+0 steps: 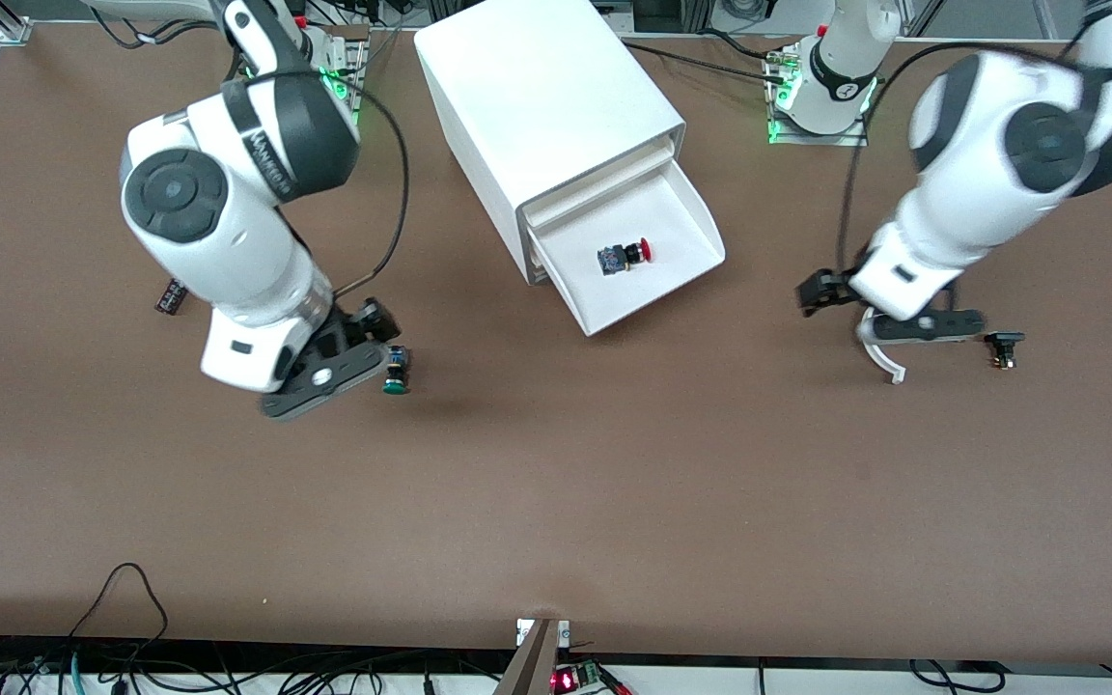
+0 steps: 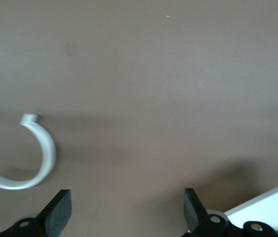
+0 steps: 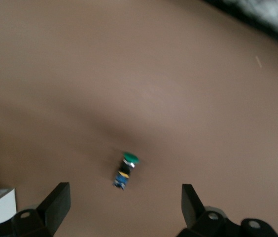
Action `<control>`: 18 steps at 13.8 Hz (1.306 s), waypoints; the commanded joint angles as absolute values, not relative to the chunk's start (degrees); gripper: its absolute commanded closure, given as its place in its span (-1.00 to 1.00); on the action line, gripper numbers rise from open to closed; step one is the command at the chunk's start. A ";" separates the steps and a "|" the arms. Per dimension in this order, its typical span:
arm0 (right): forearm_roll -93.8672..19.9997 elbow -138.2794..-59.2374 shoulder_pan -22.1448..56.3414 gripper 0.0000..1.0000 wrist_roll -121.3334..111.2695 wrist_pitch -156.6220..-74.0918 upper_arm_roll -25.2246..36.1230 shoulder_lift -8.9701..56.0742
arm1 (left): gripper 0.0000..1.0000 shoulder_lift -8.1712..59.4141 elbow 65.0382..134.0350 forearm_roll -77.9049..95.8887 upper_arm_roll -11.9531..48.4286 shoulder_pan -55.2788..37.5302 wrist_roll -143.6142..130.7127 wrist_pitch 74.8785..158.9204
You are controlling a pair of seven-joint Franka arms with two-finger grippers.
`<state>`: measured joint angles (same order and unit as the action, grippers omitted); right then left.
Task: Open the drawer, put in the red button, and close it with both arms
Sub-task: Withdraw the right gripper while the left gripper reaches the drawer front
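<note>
Red button (image 1: 638, 254) is seen lying on its side in the pulled-out drawer (image 1: 686, 208) of the white cabinet (image 1: 537, 106), apart from both sets of jaws; left gripper (image 2: 127, 213) is held spread and empty over bare table (image 1: 556, 483), drawer at its 9 o'clock, white curved piece (image 2: 39, 158) just beside; right gripper (image 3: 124, 211) is held spread, empty, over the green button (image 3: 125, 170), drawer toward 2 o'clock.
</note>
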<state>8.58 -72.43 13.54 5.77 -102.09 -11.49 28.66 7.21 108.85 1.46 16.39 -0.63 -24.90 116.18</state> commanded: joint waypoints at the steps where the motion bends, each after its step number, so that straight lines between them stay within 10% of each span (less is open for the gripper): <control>1: 9.40 -75.76 13.62 -1.00 21.49 -96.19 -6.61 26.19 | -1.00 11.23 110.57 1.32 16.52 -2.98 -33.46 122.94; 9: 7.22 -76.37 7.92 -1.00 21.12 -92.02 2.81 17.85 | -1.00 19.69 113.90 1.14 16.52 -11.59 -51.57 137.01; 18: 5.19 -97.29 2.20 -1.00 3.96 -99.23 4.31 3.69 | -1.00 18.37 120.31 2.02 24.07 -14.41 -54.93 137.20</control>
